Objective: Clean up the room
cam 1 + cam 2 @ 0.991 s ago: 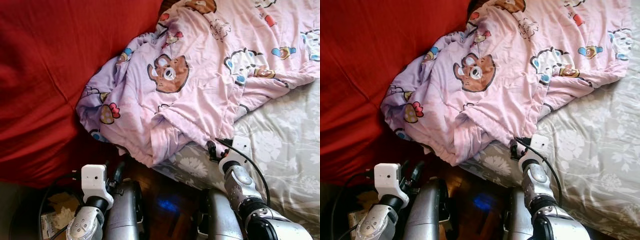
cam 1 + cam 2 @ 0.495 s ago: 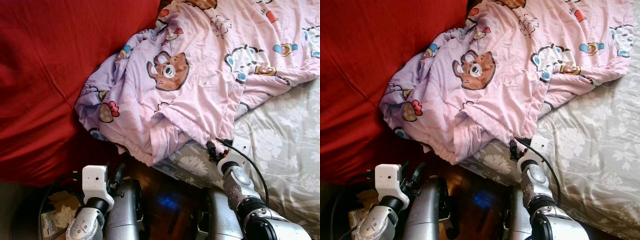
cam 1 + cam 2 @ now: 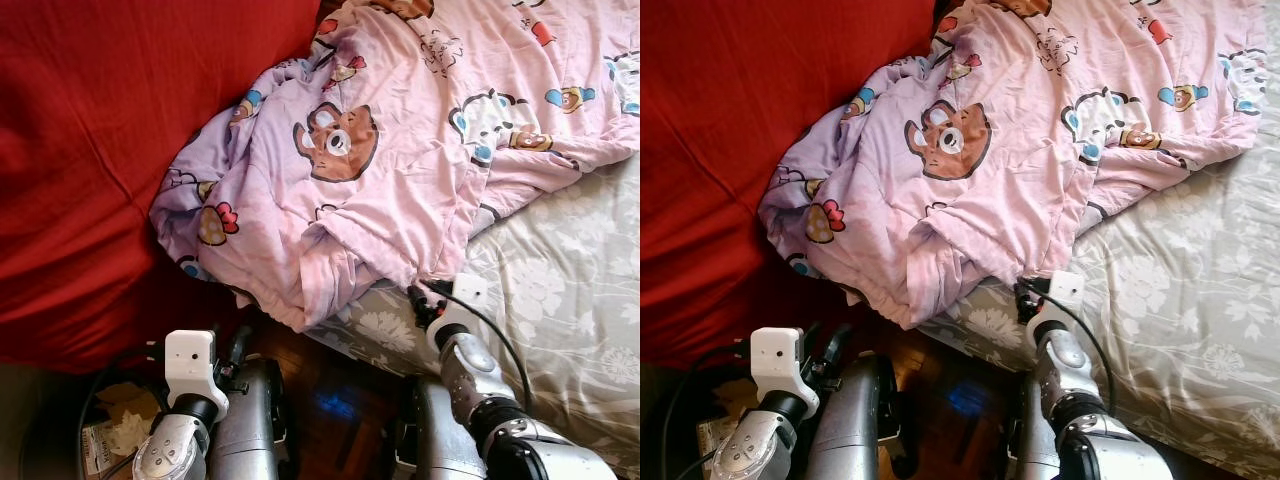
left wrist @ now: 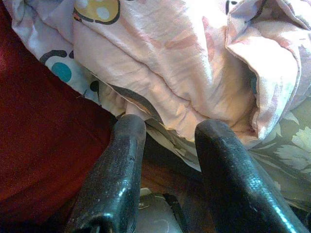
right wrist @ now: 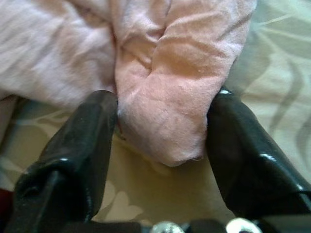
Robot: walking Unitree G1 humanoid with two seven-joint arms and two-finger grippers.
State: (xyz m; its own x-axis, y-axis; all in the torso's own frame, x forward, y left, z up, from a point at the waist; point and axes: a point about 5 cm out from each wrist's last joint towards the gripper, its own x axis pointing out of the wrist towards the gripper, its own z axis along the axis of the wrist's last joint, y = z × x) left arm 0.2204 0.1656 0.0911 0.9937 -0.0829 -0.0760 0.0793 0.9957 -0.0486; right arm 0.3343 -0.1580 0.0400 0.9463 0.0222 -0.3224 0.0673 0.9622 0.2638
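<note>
A pink blanket (image 3: 400,150) with cartoon bears lies crumpled over the corner of a bed with a grey floral sheet (image 3: 560,300). My right gripper (image 3: 424,299) is at the blanket's lower hem on the bed edge. In the right wrist view it (image 5: 163,107) stands open, and a thick fold of the pink blanket (image 5: 165,116) fills the gap and touches both fingers. My left gripper (image 4: 170,131) hangs low beside the bed, open and holding nothing, with the blanket's drooping edge (image 4: 160,73) just beyond its fingertips.
A large red cover (image 3: 90,150) fills the left side and meets the blanket. Dark wooden floor (image 3: 330,390) shows between my arms. A dark bin with crumpled paper (image 3: 110,425) stands at the lower left.
My right gripper has moved a little left, and now reaches the blanket's hem. The left arm has stayed where it was.
</note>
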